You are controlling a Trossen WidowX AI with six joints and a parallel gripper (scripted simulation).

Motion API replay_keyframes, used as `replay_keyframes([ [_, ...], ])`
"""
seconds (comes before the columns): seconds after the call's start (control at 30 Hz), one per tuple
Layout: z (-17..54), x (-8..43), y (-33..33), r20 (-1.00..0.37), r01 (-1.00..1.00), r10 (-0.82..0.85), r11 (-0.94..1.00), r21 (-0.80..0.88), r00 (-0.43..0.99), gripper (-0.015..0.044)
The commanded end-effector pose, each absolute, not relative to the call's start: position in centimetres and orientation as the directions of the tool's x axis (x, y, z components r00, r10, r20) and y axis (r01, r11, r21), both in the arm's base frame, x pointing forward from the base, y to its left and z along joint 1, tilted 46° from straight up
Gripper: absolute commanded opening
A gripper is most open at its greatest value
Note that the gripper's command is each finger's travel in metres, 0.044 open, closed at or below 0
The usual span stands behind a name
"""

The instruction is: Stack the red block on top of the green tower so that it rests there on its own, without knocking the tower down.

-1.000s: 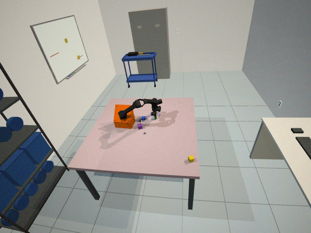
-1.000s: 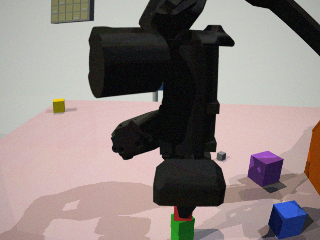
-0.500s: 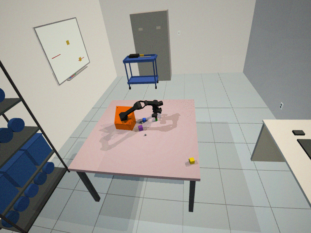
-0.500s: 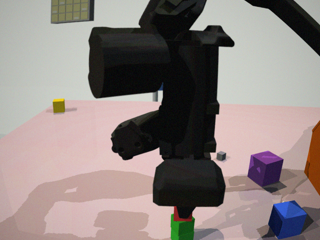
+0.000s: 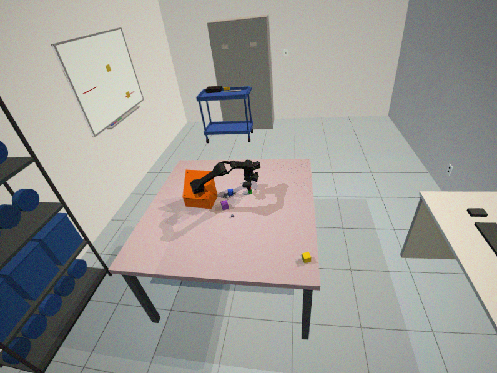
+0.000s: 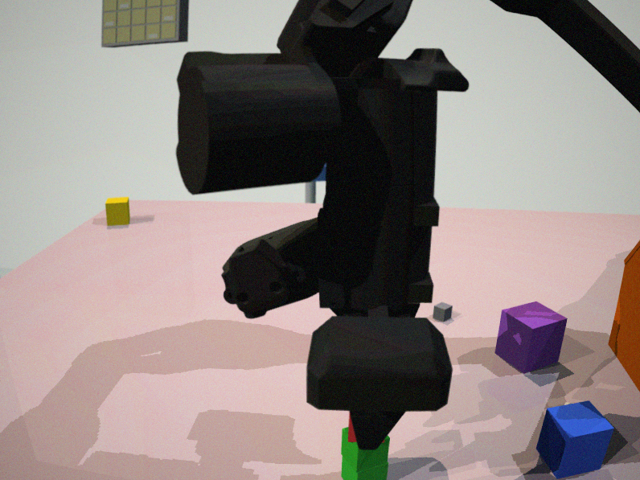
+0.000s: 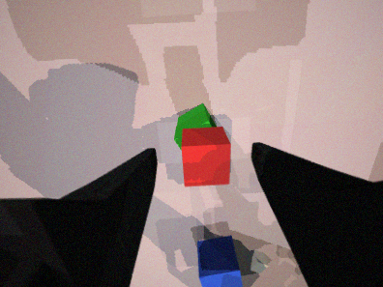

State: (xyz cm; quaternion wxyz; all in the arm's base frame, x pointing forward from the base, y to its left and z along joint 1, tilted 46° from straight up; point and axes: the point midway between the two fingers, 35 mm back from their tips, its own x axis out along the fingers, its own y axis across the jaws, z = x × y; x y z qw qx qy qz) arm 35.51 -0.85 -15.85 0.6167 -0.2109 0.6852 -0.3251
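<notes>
The red block (image 6: 351, 428) (image 7: 206, 164) sits on top of the green tower (image 6: 364, 461) (image 7: 194, 125), turned a little relative to it. In the wrist view the green top shows beyond the red block's far side. My gripper (image 7: 204, 153) (image 6: 371, 445) is open around the red block, with a gap on each side between finger and block. In the exterior view the near finger hides most of the red block. In the top view the green tower (image 5: 250, 191) shows just below the gripper, and the red block is too small to make out well.
A blue cube (image 5: 230, 191) (image 6: 574, 439) (image 7: 219, 259) stands near the tower on the arm's base side. A purple cube (image 5: 224, 204) (image 6: 530, 336), a small grey cube (image 5: 232, 215) (image 6: 442, 312), a yellow cube (image 5: 306, 257) (image 6: 117, 211) and the orange base box (image 5: 200, 202) are also on the table (image 5: 232, 252).
</notes>
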Motion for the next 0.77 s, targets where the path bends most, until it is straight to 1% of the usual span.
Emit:
replay_keyframes([
  [0.0,-15.87,35.5,-0.89,-0.708,0.112,-0.691,0.699,-0.706,-0.15,0.0368],
  [0.1,-15.87,35.5,-0.89,-0.708,0.112,-0.691,0.699,-0.706,-0.15,0.044],
  [0.73,-15.87,35.5,-0.89,-0.708,0.112,-0.691,0.699,-0.706,-0.15,0.044],
])
